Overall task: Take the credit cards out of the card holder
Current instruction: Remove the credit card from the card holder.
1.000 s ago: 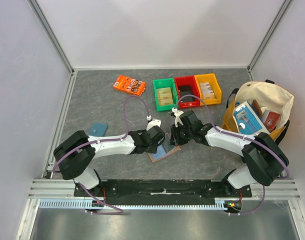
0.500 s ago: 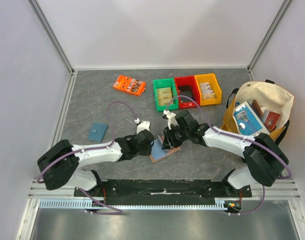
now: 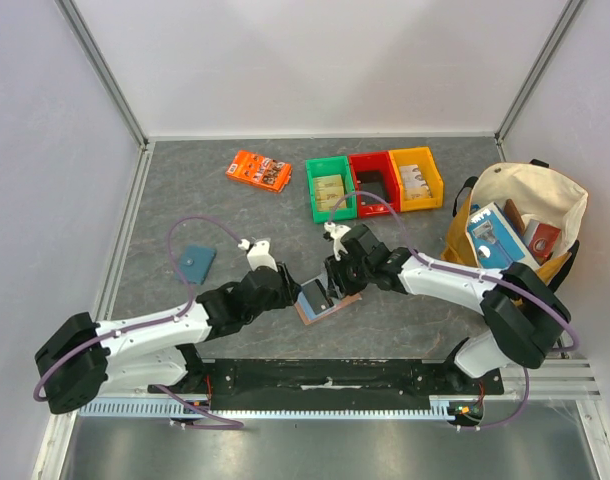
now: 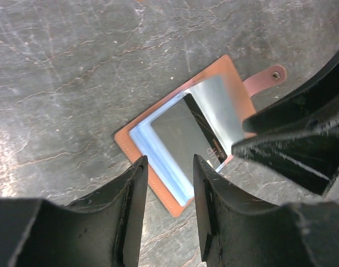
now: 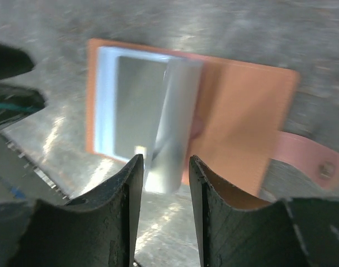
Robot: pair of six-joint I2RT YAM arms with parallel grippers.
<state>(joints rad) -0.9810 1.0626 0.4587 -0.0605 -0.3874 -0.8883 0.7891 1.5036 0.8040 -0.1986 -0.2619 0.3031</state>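
The tan leather card holder (image 3: 323,302) lies open on the grey table, light blue lining up. In the left wrist view, the card holder (image 4: 158,186) shows a dark card (image 4: 183,133), a glossy clear sleeve (image 4: 219,108) tilted up, and the snap tab (image 4: 264,80). My left gripper (image 3: 285,290) (image 4: 169,161) is open and empty, hovering just left of the holder. My right gripper (image 3: 335,275) (image 5: 165,161) is open over the holder (image 5: 242,117). The raised sleeve (image 5: 178,122) stands between its fingertips. The right gripper's black fingers (image 4: 294,142) reach the sleeve's edge in the left wrist view.
A teal pouch (image 3: 195,262) lies at the left. An orange packet (image 3: 258,170) and green (image 3: 330,187), red (image 3: 373,182) and yellow (image 3: 417,178) bins stand at the back. A cream tote bag (image 3: 520,225) with items stands at the right.
My left arm has lifted up off the card holder. My right gripper has shifted slightly left over the holder, and a clear sleeve now stands up.
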